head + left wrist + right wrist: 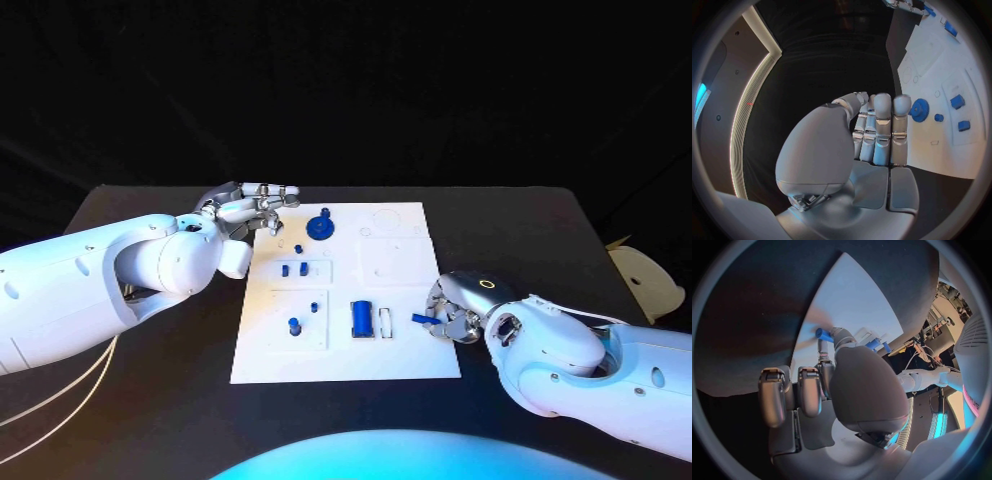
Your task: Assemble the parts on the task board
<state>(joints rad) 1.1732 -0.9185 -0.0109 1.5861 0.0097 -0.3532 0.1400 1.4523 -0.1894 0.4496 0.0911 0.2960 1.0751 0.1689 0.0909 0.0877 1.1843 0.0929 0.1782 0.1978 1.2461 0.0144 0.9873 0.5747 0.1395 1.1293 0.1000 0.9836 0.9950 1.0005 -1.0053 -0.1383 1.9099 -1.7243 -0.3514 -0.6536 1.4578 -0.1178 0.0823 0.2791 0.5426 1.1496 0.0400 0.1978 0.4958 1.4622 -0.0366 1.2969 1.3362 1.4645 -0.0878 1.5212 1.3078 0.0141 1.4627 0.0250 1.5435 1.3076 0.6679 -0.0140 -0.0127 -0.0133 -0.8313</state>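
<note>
The white task board (411, 355) lies in the middle of the black table. On it are a blue gear (322, 228), a blue block (361, 317) and several small blue pegs (293, 324). My right hand (459, 305) hovers at the board's right edge and pinches a small blue peg (423, 319) between thumb and finger; the right wrist view shows that peg (823, 333) just over the board (854, 300). My left hand (253, 210) is by the board's far left corner with its fingers (882, 130) drawn together, holding nothing. The gear (920, 109) lies just to the right of it.
A pale rounded object (645, 280) sits off the table's right edge. A narrow white piece (385, 321) lies beside the blue block. Bare black table (159, 400) stretches on both sides of the board.
</note>
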